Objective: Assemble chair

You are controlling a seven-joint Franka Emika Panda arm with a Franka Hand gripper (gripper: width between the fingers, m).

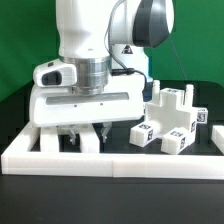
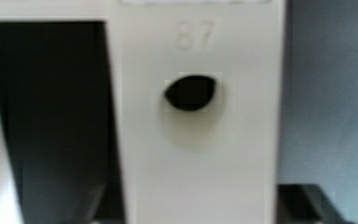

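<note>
several white chair pieces [image 1: 168, 120] are seen seemingly joined in a cluster on the exterior view's right, behind the border rail [image 1: 110, 160] (the cluster is small and partly hidden); so the assembly is judged under way, with joints still left to be made. the gripper [image 1: 86, 134] is seen low at the table, to the exterior view's left of that cluster, over a flat white panel [image 2: 194, 150] with a dark round hole [image 2: 190, 92]; whether the jaws are closed on it cannot be told, so the pick-up is not counted as done.
</note>
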